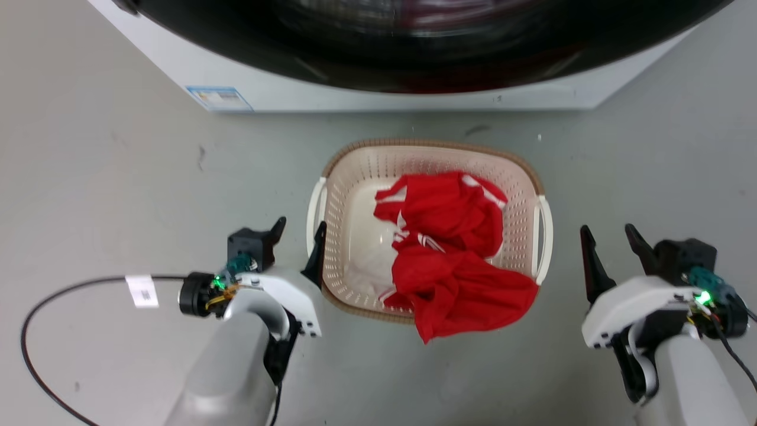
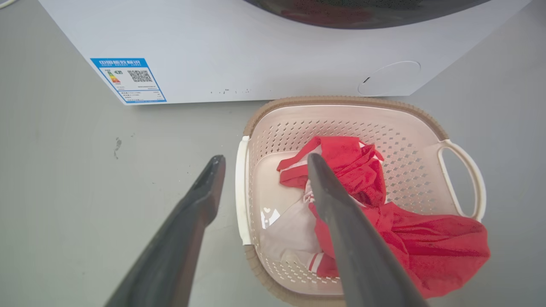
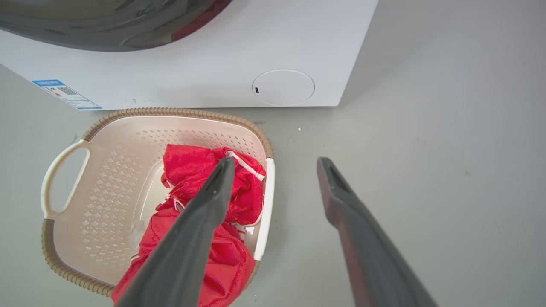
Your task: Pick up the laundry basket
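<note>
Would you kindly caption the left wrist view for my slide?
Open left end effector poised at the laundry basket, its white handle framed between the fingers; red garment inside, washing machine behind.

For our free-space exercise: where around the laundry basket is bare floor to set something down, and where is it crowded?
Widest bare floor: left, between the washing machine, the cable and the left gripper. A narrow strip separates the laundry basket from the right gripper. Crowded: the basket's inside, heaped with the red garment, and its left handle, close by the left gripper.
</note>
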Motion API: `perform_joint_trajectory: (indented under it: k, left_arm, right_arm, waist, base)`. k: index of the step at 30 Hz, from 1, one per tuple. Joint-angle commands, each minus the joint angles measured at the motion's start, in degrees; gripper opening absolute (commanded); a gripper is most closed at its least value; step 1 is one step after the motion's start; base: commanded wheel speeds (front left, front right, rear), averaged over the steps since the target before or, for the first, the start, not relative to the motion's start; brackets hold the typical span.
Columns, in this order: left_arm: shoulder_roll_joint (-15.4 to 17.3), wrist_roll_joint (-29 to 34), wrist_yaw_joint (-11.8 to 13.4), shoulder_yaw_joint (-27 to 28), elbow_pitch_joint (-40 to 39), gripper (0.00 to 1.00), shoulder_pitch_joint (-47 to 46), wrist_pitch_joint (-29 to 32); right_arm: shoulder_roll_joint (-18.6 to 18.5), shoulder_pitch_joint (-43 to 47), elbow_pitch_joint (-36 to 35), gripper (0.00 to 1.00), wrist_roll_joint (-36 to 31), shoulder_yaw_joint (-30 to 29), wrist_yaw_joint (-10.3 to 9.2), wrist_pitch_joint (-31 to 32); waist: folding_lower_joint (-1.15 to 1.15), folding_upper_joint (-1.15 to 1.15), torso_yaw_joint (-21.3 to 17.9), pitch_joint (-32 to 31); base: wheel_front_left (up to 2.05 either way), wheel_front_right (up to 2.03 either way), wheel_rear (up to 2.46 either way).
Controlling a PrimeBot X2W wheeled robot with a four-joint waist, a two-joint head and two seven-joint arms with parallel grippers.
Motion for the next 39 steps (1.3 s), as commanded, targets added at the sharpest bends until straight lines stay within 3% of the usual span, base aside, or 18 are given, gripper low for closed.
perform_joint_trajectory:
  k: [1,17,29,38,39]
  left_arm:
    - [0.7,-0.5,-0.5,0.0,2.7,1.0,-2.9,0.1]
    - [4.7,-4.9,-2.4,-1.3,19.2,1.0,-20.6,3.4]
    - [6.6,-12.5,-2.4,-7.8,22.6,1.0,-27.5,11.5]
    - [7.0,-16.9,-2.4,-10.5,23.3,1.0,-29.5,15.1]
    - [7.1,-17.4,-2.4,-11.0,23.3,0.59,-29.6,15.4]
  right_arm:
    - [0.0,-2.9,2.3,1.0,0.4,0.4,-0.02,-0.6]
    - [0.0,-21.8,24.1,1.0,5.9,9.0,-0.03,-1.5]
    - [0.0,-33.9,39.4,1.0,10.5,16.0,-0.03,2.1]
    - [0.0,-39.0,45.2,1.0,11.9,18.4,-0.03,2.3]
    - [0.0,-39.5,45.6,0.55,12.2,18.6,-0.03,2.2]
  waist:
    - [-0.01,0.0,-1.0,4.6]
    - [-0.01,0.0,-4.9,15.7]
    - [-0.01,0.0,-5.3,19.9]
    - [-0.01,0.0,-5.2,21.4]
    - [-0.01,0.0,-5.2,21.5]
  base:
    - [0.0,0.0,0.0]
    - [0.0,0.0,0.0]
    - [0.0,0.0,0.0]
    - [0.0,0.0,0.0]
    - [0.0,0.0,0.0]
